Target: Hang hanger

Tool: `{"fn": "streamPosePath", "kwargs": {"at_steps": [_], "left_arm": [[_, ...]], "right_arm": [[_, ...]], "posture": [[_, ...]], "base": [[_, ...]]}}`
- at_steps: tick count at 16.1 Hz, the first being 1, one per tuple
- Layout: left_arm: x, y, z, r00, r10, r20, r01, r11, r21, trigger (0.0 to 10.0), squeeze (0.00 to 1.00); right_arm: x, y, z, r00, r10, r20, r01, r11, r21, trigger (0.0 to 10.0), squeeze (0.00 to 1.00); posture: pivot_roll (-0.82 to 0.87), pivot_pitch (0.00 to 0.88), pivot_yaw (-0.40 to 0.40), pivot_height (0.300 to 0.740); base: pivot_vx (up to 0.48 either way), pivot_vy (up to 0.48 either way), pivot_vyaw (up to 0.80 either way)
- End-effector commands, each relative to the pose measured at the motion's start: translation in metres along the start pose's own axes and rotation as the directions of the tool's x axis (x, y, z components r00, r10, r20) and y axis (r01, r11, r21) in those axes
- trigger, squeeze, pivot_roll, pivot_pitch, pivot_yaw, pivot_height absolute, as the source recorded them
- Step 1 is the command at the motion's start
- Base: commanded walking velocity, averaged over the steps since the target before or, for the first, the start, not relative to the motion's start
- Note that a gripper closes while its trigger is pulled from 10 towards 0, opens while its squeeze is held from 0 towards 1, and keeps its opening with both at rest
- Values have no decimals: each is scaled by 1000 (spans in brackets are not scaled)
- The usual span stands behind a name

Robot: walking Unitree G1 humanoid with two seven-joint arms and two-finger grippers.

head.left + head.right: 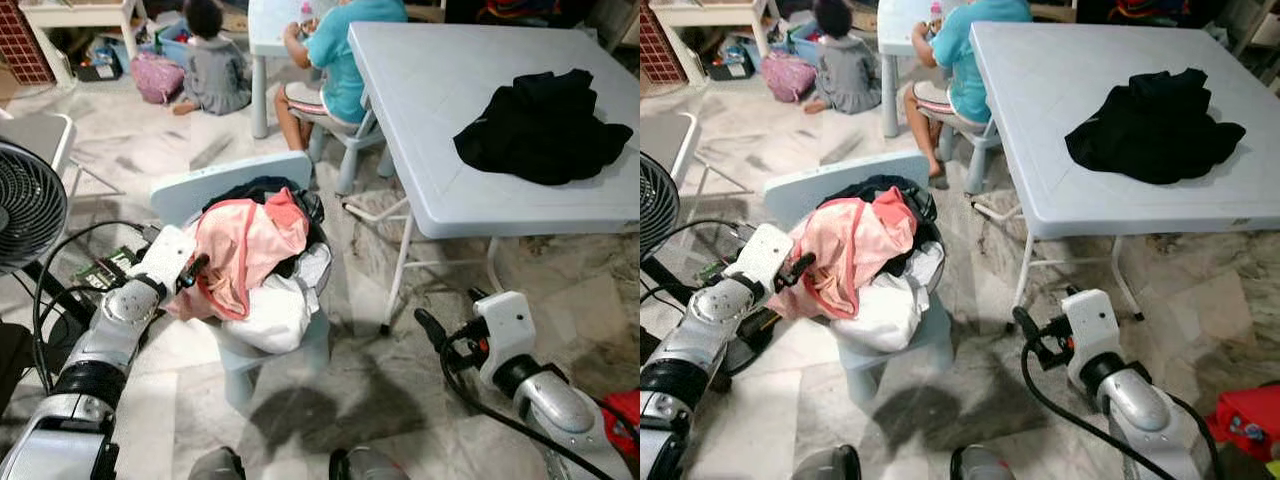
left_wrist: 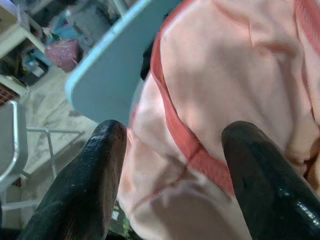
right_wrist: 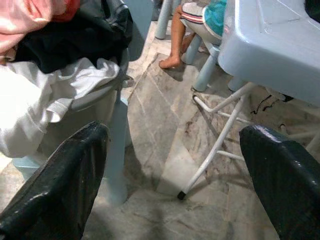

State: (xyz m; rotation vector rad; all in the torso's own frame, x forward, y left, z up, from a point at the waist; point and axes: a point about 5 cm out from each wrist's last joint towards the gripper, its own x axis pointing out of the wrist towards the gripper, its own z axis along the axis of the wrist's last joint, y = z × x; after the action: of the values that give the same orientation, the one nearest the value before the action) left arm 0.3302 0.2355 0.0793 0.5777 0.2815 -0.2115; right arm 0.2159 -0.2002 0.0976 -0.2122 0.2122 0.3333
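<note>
Head stereo pair looks down on the same heaped light-blue plastic chair (image 1: 215, 190); left wrist cam sits right against the pink garment (image 2: 225, 85); right wrist cam low, facing marble floor (image 3: 165, 150).

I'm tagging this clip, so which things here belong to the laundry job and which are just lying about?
Job:
- pink garment
- clothes pile on the small chair
- left end effector, open at the pink garment

Lying about:
- black garment on the folding table
- fan
- right end effector, open, idle

I note soft pink cloth (image 1: 245, 245), glossy black fingers (image 2: 90, 185), matt plastic table (image 1: 420, 90), polished marble floor (image 1: 380, 380).
</note>
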Motion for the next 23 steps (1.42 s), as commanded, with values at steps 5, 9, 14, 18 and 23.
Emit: {"fn": "streamPosePath", "kwargs": {"at_steps": [5,9,14,18,23], "left_arm": [[-3,15,1,1000,1,-28,1,999,53,10000,0],[-12,28,10,998,52,31,-54,996,75,10000,0],[-34,21,-16,982,-175,-77,184,975,123,10000,0],[-44,32,-31,965,-204,-165,232,957,172,10000,0],[-37,45,-28,979,-156,-134,185,951,248,10000,0]], "right_arm": [[-2,-3,3,1000,-1,-20,1,1000,-18,10000,0],[4,0,2,1000,-2,-17,2,1000,-15,10000,0],[9,0,2,1000,-6,-12,6,1000,-16,10000,0],[11,1,2,1000,-1,-10,1,1000,-15,10000,0],[13,-2,5,1000,-5,-2,5,1000,-22,10000,0]], "posture": [[-112,149,-62,740],[-88,147,-57,740],[-70,147,-51,740],[-67,146,-55,740],[-77,144,-58,740]], "base": [[0,0,0],[0,0,0],[0,0,0],[0,0,0],[0,0,0]]}}
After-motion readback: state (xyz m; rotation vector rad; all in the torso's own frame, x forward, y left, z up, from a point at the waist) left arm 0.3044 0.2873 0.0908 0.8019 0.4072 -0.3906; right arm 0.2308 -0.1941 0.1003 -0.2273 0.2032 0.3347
